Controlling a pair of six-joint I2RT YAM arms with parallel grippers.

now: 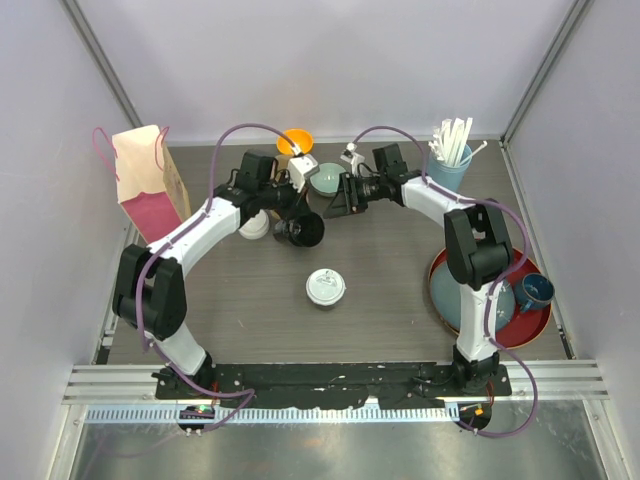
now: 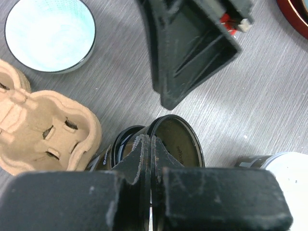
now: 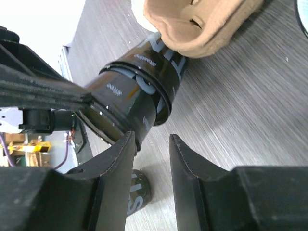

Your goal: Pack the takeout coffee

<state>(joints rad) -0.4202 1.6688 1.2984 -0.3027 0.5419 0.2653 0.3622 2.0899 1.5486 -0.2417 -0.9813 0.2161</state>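
Two nested black paper cups (image 1: 303,231) without lids lie tilted above the table. My left gripper (image 2: 151,140) is shut on the rim of the inner cup (image 2: 180,144), one finger inside it. My right gripper (image 3: 151,144) is open just beside that stack (image 3: 137,101), its left finger (image 3: 120,159) close to the rim, with nothing between the jaws. One takeout coffee with a white lid (image 1: 325,287) stands alone mid-table, and a second lidded cup (image 1: 253,227) stands by my left arm. A brown pulp cup carrier (image 2: 43,134) lies next to the stack.
A pink paper bag (image 1: 148,182) stands at the back left. An orange bowl (image 1: 295,142) and a pale teal bowl (image 1: 327,178) sit behind the grippers. A blue tumbler of straws (image 1: 452,160) is back right; a red tray (image 1: 535,325) carries a plate and blue mug (image 1: 533,291).
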